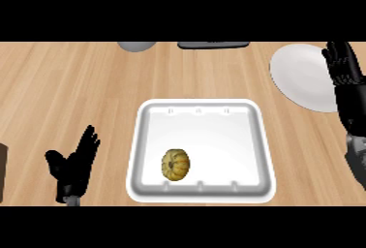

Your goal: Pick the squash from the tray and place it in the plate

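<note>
Head view: squash (175, 165) lies in the tray (202, 108), near its front rim. Right hand (342, 63) is extended flat over the plate (304, 75), holding nothing; left hand (73, 162) rests open (idle). Recommended: bring the right hand down over the squash and close the fingers across its ribs.

Squash (175, 164): small, yellow-brown, ribbed, round-flattened, lying in the white tray (202, 109) toward its near-left corner, close to the front rim, untouched. Tray: rounded-square, raised rim, sits mid-counter. Plate (304, 77): white, round, bare, on the counter to the far right of the tray, apart from it.
</note>
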Action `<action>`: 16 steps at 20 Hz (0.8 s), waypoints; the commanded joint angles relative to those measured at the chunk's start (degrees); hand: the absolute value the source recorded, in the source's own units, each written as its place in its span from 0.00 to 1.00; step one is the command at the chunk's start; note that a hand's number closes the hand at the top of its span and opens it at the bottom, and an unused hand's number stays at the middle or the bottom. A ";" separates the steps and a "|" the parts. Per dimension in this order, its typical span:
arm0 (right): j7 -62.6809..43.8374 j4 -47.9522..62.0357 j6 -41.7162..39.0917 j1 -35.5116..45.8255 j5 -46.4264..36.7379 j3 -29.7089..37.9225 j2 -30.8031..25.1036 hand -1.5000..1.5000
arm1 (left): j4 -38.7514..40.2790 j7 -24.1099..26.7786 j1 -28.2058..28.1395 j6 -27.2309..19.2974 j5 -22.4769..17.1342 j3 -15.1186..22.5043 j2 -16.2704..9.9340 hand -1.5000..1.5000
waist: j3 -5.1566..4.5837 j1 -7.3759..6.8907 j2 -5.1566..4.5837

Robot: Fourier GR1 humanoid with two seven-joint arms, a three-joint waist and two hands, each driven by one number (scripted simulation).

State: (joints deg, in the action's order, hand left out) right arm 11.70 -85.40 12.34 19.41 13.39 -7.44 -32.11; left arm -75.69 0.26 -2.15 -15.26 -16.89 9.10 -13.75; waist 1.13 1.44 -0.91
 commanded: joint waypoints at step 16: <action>-42.53 -9.76 7.58 22.64 -50.99 -32.55 14.78 0.00 | -2.95 -8.14 1.53 7.48 -0.65 3.38 -2.26 0.50 | -1.20 -1.65 1.27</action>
State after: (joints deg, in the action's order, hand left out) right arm -21.56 -90.97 21.74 40.24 -30.16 -35.72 -22.77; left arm -77.66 -8.10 1.51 -10.67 -16.03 13.89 -14.20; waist -0.25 -0.77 0.39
